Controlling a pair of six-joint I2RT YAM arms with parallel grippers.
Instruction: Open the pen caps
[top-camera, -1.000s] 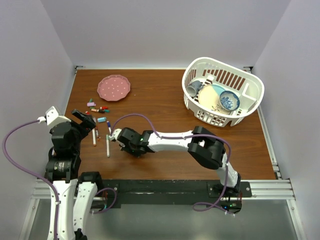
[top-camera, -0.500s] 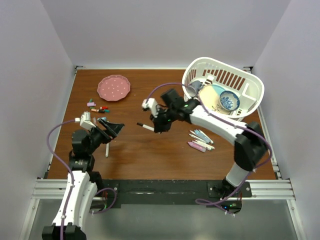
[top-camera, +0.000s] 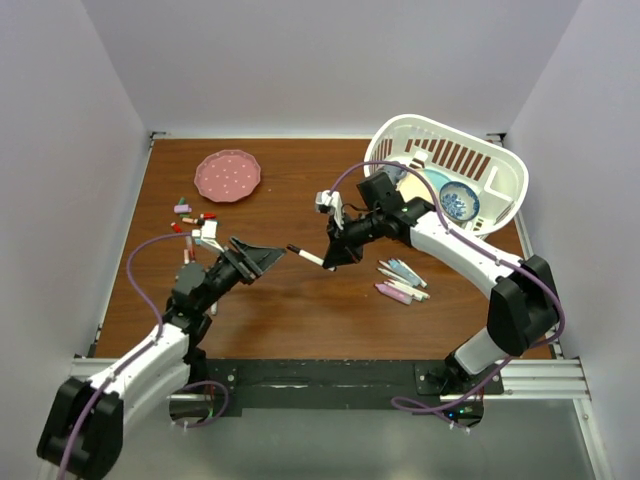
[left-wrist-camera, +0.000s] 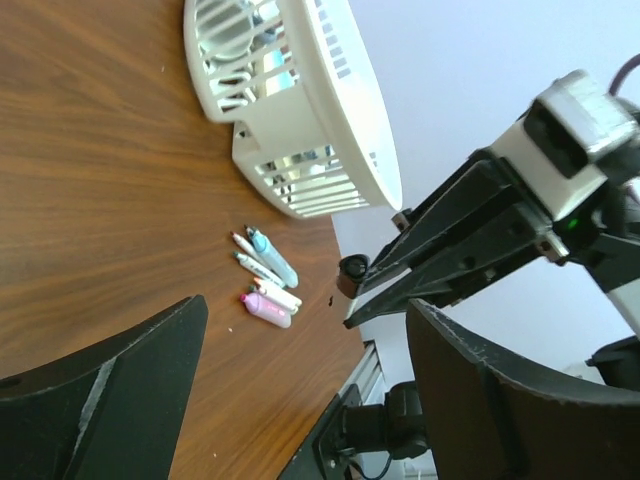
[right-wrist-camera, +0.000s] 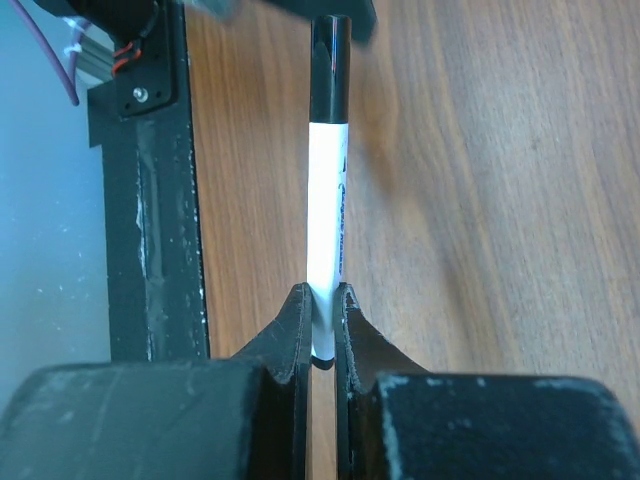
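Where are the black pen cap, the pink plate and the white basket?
black pen cap (right-wrist-camera: 330, 68): right wrist view, middle of the cap
pink plate (top-camera: 228, 175): top external view, its bare centre
white basket (top-camera: 455, 152): top external view, far slatted wall

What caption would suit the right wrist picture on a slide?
Right jaws clamp a white marker by its tail, black cap pointing away over the wooden table.

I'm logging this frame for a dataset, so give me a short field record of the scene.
right jaws: shut on slim white marker, held above wooden table
black plastic cap: on the marker, pointing at left jaws
left jaws: open, facing cap, not closed on it
pile of loose pens: on table, near white plastic basket
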